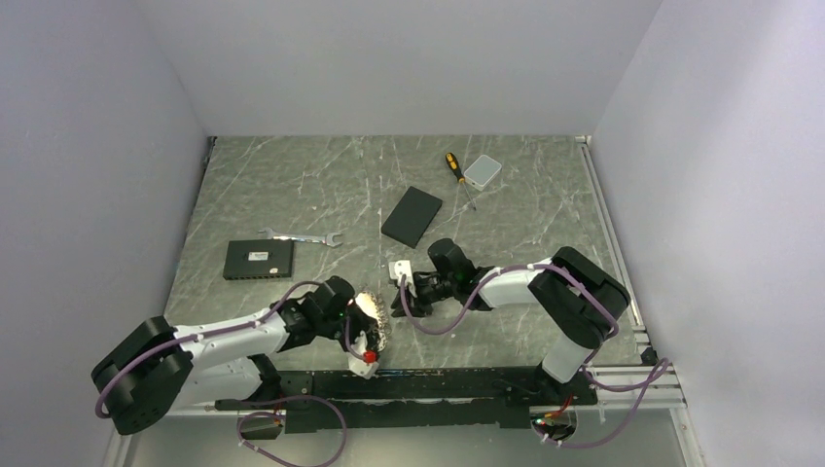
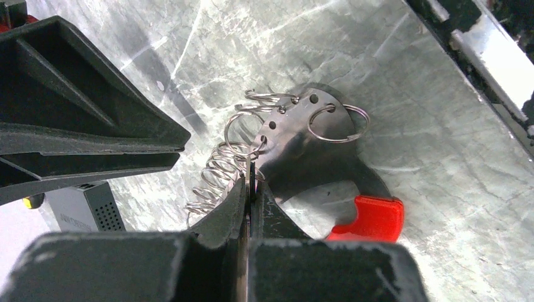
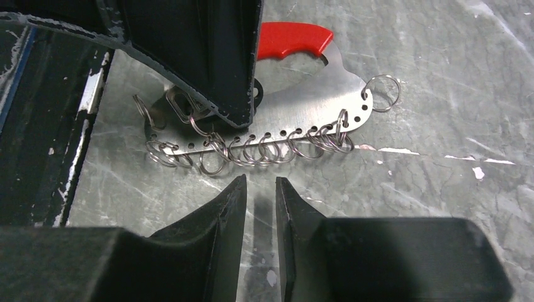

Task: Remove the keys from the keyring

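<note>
The keyring is a curved silvery plate with a red end and a row of several wire rings along its edge. It lies on the table near the front edge. My left gripper is shut on a thin silvery piece among the rings, above the plate; the red end sticks out to its right. My right gripper is just short of the rings, its jaws a narrow gap apart with nothing between them. A small silvery slotted piece shows beside the left finger; I cannot tell whether it is a key. No black-headed key is clear.
A wrench and a black box lie at mid left. A black slab, a screwdriver and a small white box lie further back. The black base rail runs along the near edge.
</note>
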